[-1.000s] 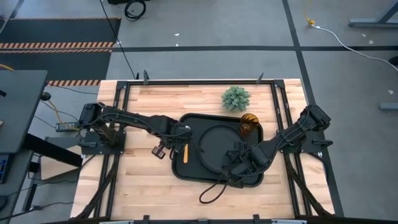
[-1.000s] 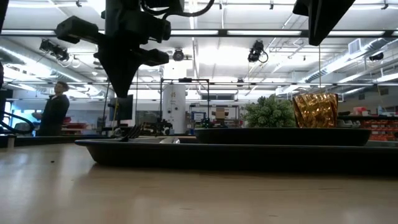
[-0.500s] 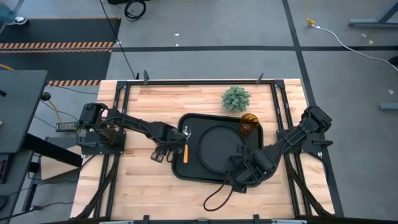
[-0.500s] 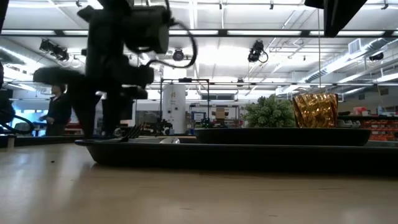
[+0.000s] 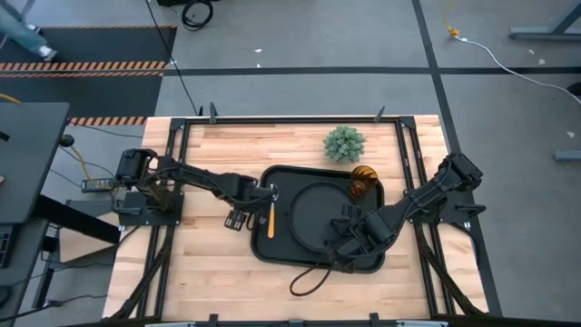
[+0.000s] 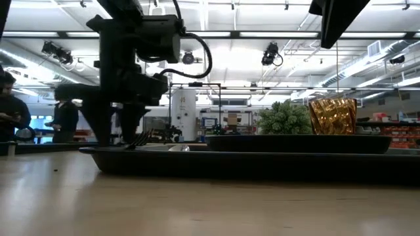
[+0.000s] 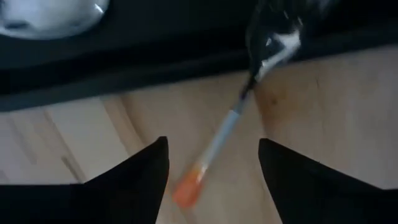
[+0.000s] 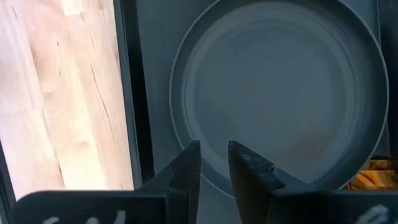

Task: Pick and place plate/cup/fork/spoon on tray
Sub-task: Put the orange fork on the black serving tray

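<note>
The black tray [image 5: 272, 252] holds the round black plate [image 5: 318, 211], the amber cup [image 5: 364, 179] at its far right corner and the shiny spoon [image 5: 272, 191] near its far left corner. The fork [image 7: 230, 124] lies across the tray's left rim, its tines over the tray and its orange handle end [image 7: 186, 190] over the wood. My left gripper [image 7: 211, 180] points down and stands open, one finger on either side of that handle end without touching it. My right gripper [image 8: 214, 171] hovers above the plate's near side with a narrow gap and nothing in it.
A fuzzy green plant ball [image 5: 345, 143] sits on the wood just beyond the tray's far edge. A loop of black cable [image 5: 309, 277] hangs from my right arm by the tray's near edge. Bare wood shows left of the tray and along the near edge. People stand in the room behind [image 6: 62, 121].
My left gripper has come down beside the tray's left rim to the height of the fork and has opened from shut. The fork, spoon, plate and cup have stayed where they were.
</note>
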You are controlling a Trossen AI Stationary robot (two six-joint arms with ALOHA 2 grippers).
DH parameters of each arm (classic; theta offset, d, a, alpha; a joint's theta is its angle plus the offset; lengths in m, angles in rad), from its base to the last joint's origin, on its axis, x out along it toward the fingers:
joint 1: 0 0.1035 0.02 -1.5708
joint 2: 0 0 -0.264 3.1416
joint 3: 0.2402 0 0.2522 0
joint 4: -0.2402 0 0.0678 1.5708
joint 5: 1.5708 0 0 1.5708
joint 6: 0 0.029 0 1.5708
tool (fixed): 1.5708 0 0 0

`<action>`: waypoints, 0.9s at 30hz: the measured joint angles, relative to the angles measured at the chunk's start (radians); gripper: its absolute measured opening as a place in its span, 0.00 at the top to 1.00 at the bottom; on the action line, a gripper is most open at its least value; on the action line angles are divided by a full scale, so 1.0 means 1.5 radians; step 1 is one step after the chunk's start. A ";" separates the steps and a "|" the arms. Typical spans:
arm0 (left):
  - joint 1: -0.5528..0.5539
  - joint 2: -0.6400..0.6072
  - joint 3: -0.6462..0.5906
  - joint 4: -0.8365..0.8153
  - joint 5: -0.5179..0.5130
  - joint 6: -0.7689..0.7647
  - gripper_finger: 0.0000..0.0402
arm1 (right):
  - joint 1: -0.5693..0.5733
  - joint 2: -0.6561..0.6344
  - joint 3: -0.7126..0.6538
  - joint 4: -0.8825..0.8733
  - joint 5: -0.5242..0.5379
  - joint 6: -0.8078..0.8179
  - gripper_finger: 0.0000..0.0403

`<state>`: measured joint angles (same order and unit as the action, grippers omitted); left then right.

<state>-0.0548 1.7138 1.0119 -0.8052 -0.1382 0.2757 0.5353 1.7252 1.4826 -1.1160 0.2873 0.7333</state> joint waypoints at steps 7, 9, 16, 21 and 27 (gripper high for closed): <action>0.036 -0.001 -0.054 0.205 0.114 -0.015 0.42 | -0.005 0.000 0.000 0.001 0.003 -0.002 0.78; 0.039 -0.001 -0.077 0.251 0.117 -0.016 0.43 | -0.004 0.000 0.000 0.002 0.003 -0.002 0.78; 0.034 -0.004 -0.099 0.270 0.112 -0.019 0.51 | -0.006 0.000 0.000 0.003 0.000 -0.002 0.78; 0.023 -0.003 -0.099 0.276 0.110 -0.003 0.65 | -0.016 0.000 0.000 0.003 0.003 -0.002 0.78; 0.023 -0.002 -0.101 0.275 0.116 -0.029 0.90 | -0.029 0.000 0.000 0.004 0.004 -0.009 0.78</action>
<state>-0.0200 1.7103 0.8611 -0.3924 0.0364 0.2318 0.4923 1.7248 1.4826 -1.1100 0.2937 0.7202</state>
